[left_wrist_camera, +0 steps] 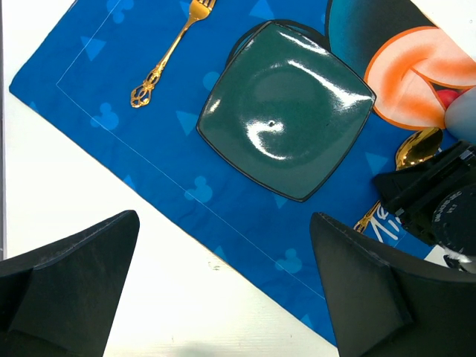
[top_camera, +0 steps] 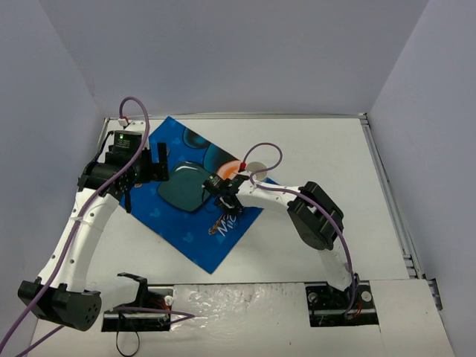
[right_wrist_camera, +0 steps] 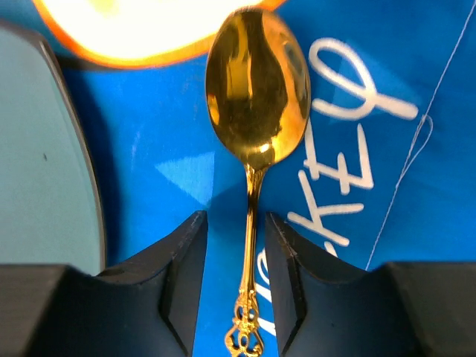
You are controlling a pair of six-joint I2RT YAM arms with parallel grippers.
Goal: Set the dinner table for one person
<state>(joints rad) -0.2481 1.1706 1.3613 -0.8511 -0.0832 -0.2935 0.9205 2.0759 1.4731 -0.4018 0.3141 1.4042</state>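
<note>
Top cam: white dinner table [top_camera: 327, 149] carries a blue Mickey placemat [top_camera: 186, 230] laid diagonally, with a dark green square plate [top_camera: 186, 187] on it. Left gripper [top_camera: 155, 165] hangs at the mat's far-left edge. Right gripper [top_camera: 223, 195] sits low over the mat, just right of the plate. Cutlery is barely readable here.

Left wrist: jaws spread wide, nothing between them, only mat and bare table below. Only this view shows a gold fork [left_wrist_camera: 172, 52], flat on the mat near the plate, not touching it. Gold spoon [left_wrist_camera: 416, 149] bowl peeks out on the plate's other side, handle hidden under the right gripper.

Right wrist: spoon flat on the mat, handle running between the fingers [right_wrist_camera: 182, 282]. Blue shows on both sides of the handle, so the grip is released, jaws slightly apart. Plate edge at left.
</note>
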